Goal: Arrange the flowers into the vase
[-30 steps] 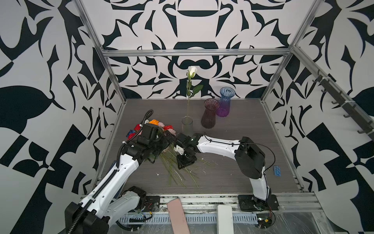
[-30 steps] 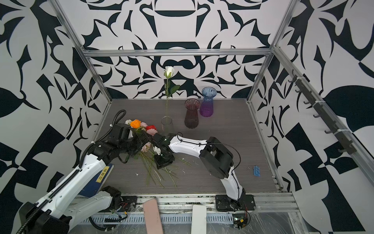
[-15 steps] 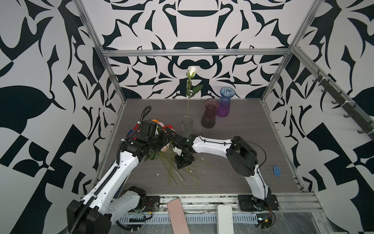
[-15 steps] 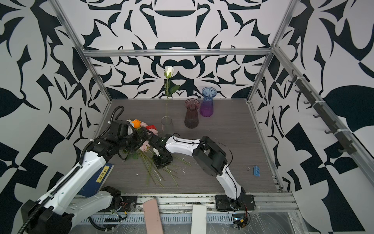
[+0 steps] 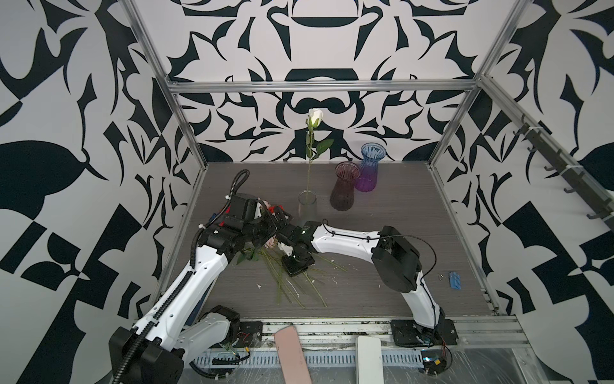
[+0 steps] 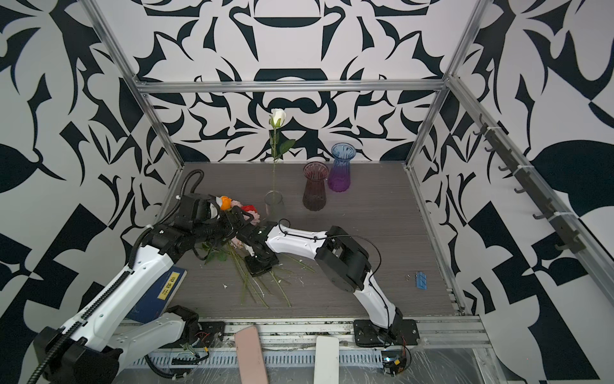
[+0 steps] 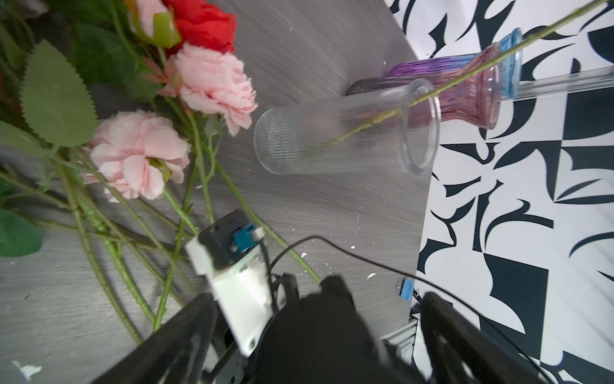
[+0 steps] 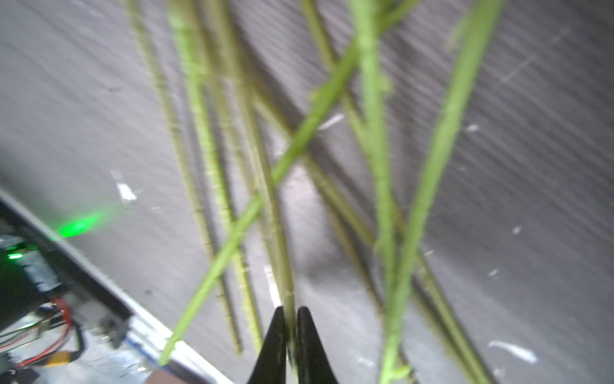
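Right tool (image 8: 290,311) nipped shut on one thin, light, springy flower stem (image 8: 280,256), seemingly mid-length, at six o'clock from the clear vase (image 5: 307,203); left tool (image 7: 317,299) wide open, empty

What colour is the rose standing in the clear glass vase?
White rose, best in a top view.

Both top views are bright and even, with soft shadows and faint glare on the plastic sheet (image 5: 481,365) at lower right. My right wrist view is smeared: stems (image 8: 375,133) blurred, a green glow (image 8: 79,224) on the table (image 8: 99,99).
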You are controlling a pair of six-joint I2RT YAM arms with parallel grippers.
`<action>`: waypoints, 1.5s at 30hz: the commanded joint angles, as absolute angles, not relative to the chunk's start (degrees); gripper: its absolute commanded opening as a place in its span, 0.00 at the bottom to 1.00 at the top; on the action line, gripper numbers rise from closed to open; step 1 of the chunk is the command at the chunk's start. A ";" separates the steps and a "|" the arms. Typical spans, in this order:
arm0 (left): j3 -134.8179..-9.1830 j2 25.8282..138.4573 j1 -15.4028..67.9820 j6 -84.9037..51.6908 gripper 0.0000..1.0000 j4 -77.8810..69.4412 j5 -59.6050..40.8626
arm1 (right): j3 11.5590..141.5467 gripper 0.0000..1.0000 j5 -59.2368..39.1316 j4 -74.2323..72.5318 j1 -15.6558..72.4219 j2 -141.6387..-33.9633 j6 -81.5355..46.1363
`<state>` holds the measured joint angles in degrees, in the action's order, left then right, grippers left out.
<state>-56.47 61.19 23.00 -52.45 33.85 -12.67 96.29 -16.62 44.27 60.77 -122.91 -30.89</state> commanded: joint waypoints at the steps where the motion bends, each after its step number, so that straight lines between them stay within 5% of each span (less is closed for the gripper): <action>1: -60.15 62.93 23.12 -50.27 0.99 33.60 -12.84 | 101.29 0.06 -15.67 48.24 60.76 -118.13 -31.50; 7: -60.41 65.48 23.09 -50.16 0.80 31.42 -16.03 | 109.16 0.00 -20.20 52.36 59.88 -119.31 -27.95; 18: -62.34 58.90 23.03 -44.57 0.69 32.49 -10.22 | 104.23 0.00 -29.53 45.56 56.42 -111.73 -29.45; 34: -67.29 59.02 22.27 -46.71 0.83 39.27 -10.48 | 94.51 0.00 -30.44 50.80 51.68 -97.30 -27.15; 38: -62.41 60.21 18.72 -50.52 0.68 32.07 -18.86 | 97.91 0.00 -31.13 53.82 51.83 -97.03 -26.15; 45: -61.68 63.68 14.09 -50.81 0.58 28.23 -26.04 | 97.06 0.00 -30.94 49.55 51.77 -93.56 -31.19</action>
<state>-60.84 63.92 15.00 -50.30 31.46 -21.63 95.33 -30.28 51.46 51.53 -96.05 -29.34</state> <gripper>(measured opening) 0.587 0.067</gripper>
